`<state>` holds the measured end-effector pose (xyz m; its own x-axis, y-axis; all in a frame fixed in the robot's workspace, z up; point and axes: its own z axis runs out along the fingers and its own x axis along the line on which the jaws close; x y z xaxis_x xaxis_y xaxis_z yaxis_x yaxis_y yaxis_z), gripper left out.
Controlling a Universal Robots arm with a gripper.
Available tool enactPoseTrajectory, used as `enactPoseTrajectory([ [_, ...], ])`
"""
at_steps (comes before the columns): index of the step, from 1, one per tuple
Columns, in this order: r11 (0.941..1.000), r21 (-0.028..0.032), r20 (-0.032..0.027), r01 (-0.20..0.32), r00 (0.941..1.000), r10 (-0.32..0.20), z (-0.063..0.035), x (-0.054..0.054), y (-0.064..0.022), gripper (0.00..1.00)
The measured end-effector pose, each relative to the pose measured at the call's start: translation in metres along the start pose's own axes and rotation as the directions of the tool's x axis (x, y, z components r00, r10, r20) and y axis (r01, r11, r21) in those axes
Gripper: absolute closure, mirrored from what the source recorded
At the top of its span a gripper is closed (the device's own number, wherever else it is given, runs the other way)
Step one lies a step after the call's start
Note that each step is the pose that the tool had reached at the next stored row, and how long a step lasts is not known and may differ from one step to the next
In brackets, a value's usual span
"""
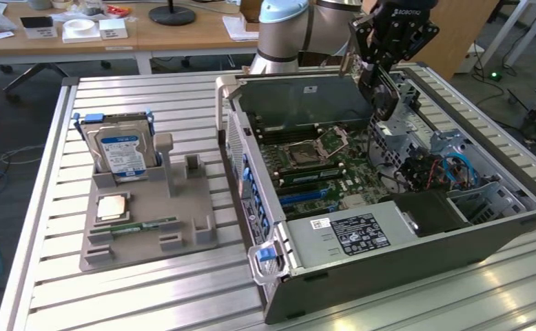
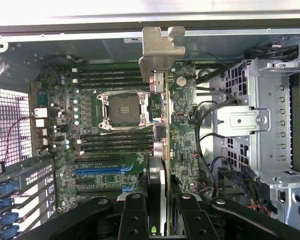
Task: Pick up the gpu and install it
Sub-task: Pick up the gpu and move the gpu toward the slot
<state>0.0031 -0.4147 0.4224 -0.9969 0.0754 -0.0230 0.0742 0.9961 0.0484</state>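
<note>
Claw [image 1: 379, 65] clamps the gpu [image 1: 385, 93] by its two flat faces, the card hanging just beneath it over the open computer case [image 1: 388, 283]. We judge the card light, stiff and fragile, best gripped on the shroud, clear of the contacts.

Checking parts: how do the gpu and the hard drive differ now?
The gpu is held in the tool over the open case; the hard drive sits in the grey holder. The gpu is dark with a silver bracket; the hard drive is silver, blue-white labelled. Both stand on edge.
</note>
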Motion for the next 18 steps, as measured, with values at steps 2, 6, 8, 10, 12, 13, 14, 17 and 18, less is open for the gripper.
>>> enactPoseTrajectory([
  [2,1.0,0.0,-0.0002,0.0,1.0,0.0,0.0001,-0.002,0.0002,0.73],
  [6,1.0,0.0003,-0.002,0.0,1.0,0.0,0.0003,-0.012,0.001,0.73],
  [8,1.0,0.0001,-0.0034,0.0,1.0,0.0,0.0007,-0.018,0.0015,0.73],
  [10,1.0,0.0002,-0.0049,0.0,1.0,0.0,0.0009,-0.025,0.002,0.73],
  [12,1.0,0.0017,-0.0059,0.0,1.0,0.0,0.0009,-0.029,0.0024,0.73],
  [13,1.0,0.003,-0.0063,0.0,1.0,0.0,0.001,-0.031,0.0026,0.73],
  [14,1.0,0.0045,-0.0064,0.0,1.0,0.0,0.0013,-0.033,0.0029,0.73],
  [17,0.9999,0.0136,-0.0062,0.0,1.0,0.0,0.0021,-0.037,0.0034,0.73],
  [18,0.9999,0.0157,-0.0062,0.001,1.0,-0.001,0.0023,-0.039,0.0035,0.73],
])
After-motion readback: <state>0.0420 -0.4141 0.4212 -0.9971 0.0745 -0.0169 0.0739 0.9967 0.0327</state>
